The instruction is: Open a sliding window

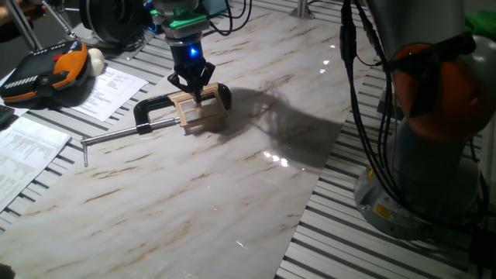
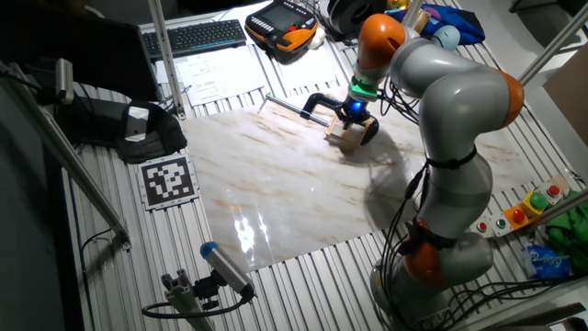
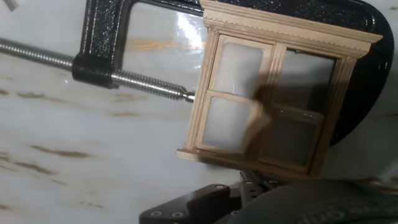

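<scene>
Down at the bottom of the hand view, the black two-finger gripper (image 3: 249,202) is showing only its dark body, but its jaws are pressed together. Just beyond it, the small pale-wood sliding window (image 3: 273,93) is lying flat on the white marble-patterned tabletop (image 3: 74,143), clamped in the black C-clamp with steel screw bar (image 3: 112,62). The panes are looking closed, so the opening seems to be barely starting, if at all; sliding a sash is what remains. No containers are appearing anywhere near the work. From one fixed view the gripper is hovering right over the frame.
</scene>
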`<state>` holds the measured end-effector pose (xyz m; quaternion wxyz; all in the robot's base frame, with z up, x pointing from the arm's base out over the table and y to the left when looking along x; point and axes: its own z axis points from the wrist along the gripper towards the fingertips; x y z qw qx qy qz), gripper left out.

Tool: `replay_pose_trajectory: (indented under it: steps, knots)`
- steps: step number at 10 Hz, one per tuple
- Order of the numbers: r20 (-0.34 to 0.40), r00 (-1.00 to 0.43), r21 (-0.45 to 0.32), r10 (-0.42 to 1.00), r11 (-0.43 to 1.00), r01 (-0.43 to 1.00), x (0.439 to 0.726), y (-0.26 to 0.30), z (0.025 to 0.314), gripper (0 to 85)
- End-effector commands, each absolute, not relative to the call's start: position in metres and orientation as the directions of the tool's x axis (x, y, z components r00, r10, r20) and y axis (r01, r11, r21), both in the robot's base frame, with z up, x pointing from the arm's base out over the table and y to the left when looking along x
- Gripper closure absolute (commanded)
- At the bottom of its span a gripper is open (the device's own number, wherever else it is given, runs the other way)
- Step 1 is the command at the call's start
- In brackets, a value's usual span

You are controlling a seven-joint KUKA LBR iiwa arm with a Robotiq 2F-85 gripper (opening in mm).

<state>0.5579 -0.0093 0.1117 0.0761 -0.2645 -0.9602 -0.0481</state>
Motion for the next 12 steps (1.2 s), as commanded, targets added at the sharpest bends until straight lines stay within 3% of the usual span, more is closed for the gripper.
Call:
replay_pose_trajectory:
  steps: [1,12]
  knots:
    - [0.173,-0.845,0.053,0.506,0.852,0.521,0.559,-0.009,0.11,85.0]
    - [0.179,-0.828,0.016,0.531,0.84,0.542,0.572,-0.007,0.092,85.0]
